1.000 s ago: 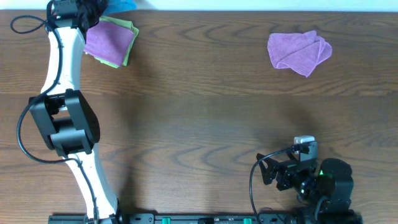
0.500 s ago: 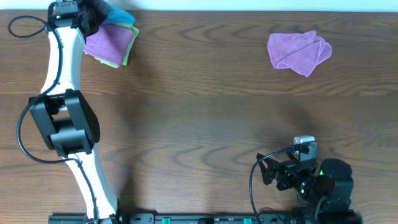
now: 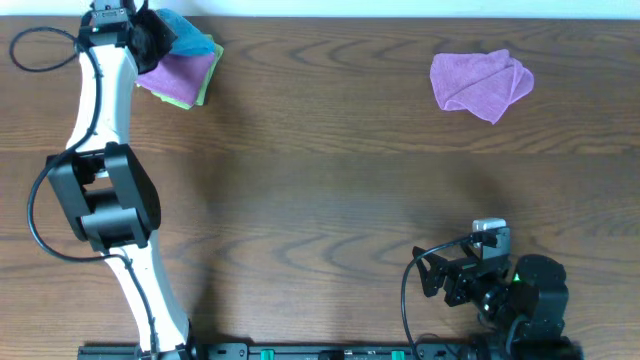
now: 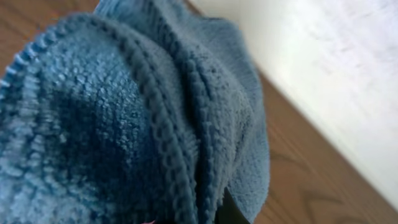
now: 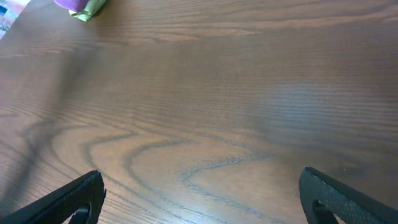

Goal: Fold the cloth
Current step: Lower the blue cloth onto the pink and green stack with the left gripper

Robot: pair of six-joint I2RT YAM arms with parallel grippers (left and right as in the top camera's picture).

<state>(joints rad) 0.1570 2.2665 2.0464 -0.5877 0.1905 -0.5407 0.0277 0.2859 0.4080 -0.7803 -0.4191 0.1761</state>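
The sky-blue cloth (image 3: 192, 36) hangs bunched at the table's far left corner, over the top edge of a purple and green stack. My left gripper (image 3: 157, 35) is shut on the cloth. In the left wrist view the cloth (image 4: 155, 124) fills most of the frame in thick folds and hides the fingers. My right gripper (image 3: 446, 276) rests near the front right of the table, far from the cloth. It stands open in the right wrist view (image 5: 205, 205), with only bare wood between its fingers (image 5: 68, 200).
A folded purple cloth (image 3: 176, 68) lies on a lime-green cloth (image 3: 209, 76) just under the blue one. A second, crumpled purple cloth (image 3: 481, 83) lies at the far right. The table's far edge (image 3: 400, 17) meets a white surface.
The left gripper has pulled the blue cloth from beyond the far edge onto the table, over the top of the purple and green stack. The right arm has not moved.
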